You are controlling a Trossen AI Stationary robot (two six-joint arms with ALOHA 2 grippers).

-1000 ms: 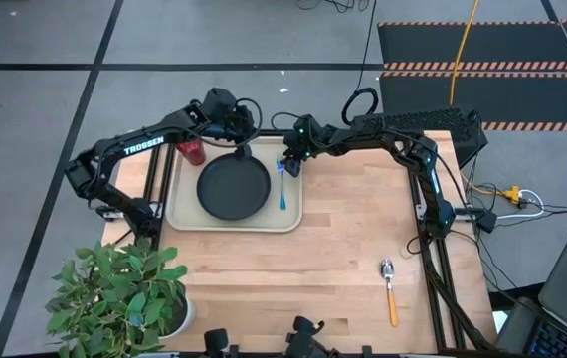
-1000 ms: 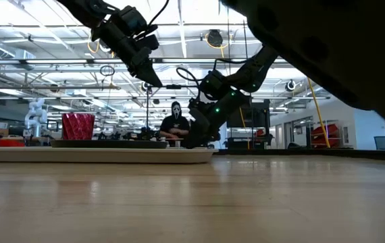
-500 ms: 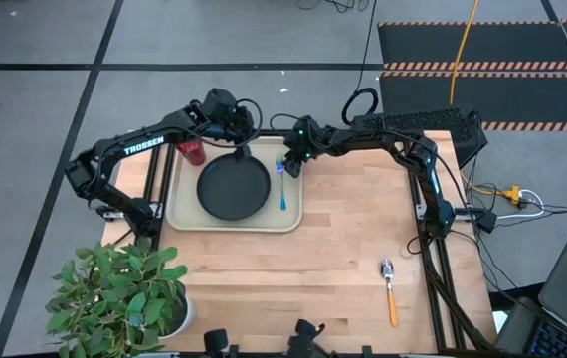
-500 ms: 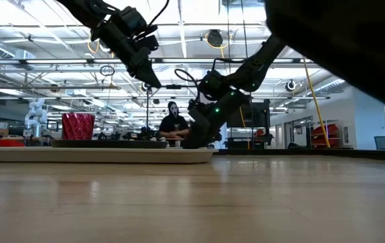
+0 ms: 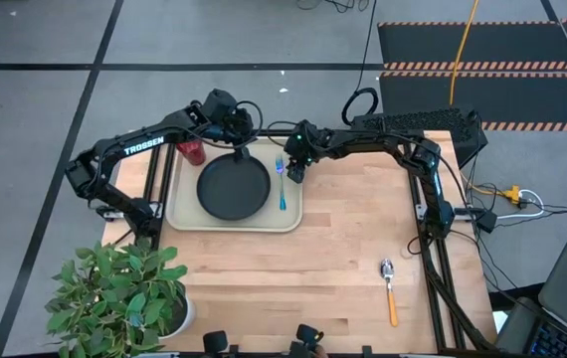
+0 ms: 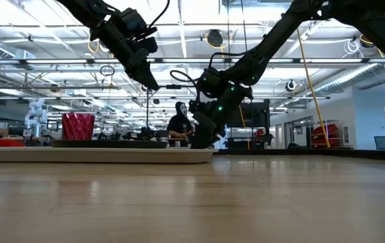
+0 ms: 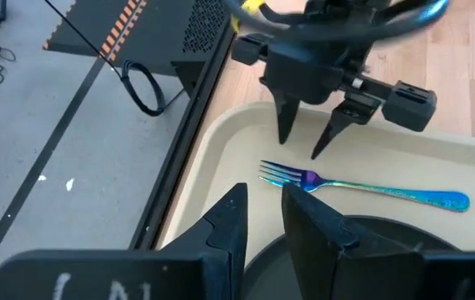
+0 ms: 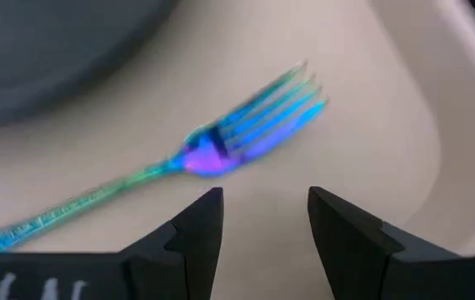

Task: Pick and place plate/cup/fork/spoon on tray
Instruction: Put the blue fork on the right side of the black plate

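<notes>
Right wrist view shows the right gripper (image 8: pixel 258 218) with fingers spread and empty, the fork (image 8: pixel 221 150) lying flat on the tray (image 8: pixel 371 108) just beyond the fingertips. Left gripper (image 7: pixel 258 221) hovers with fingers narrowly parted, holding nothing, above the plate's (image 7: pixel 371 237) rim. The spoon (image 5: pixel 390 288) lies well apart on the table (image 5: pixel 343 249).

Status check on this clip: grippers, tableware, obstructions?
Right gripper open, empty, above blue metal fork lying on beige tray. Left gripper empty over black plate. Orange-handled spoon still on table, unobstructed.
</notes>
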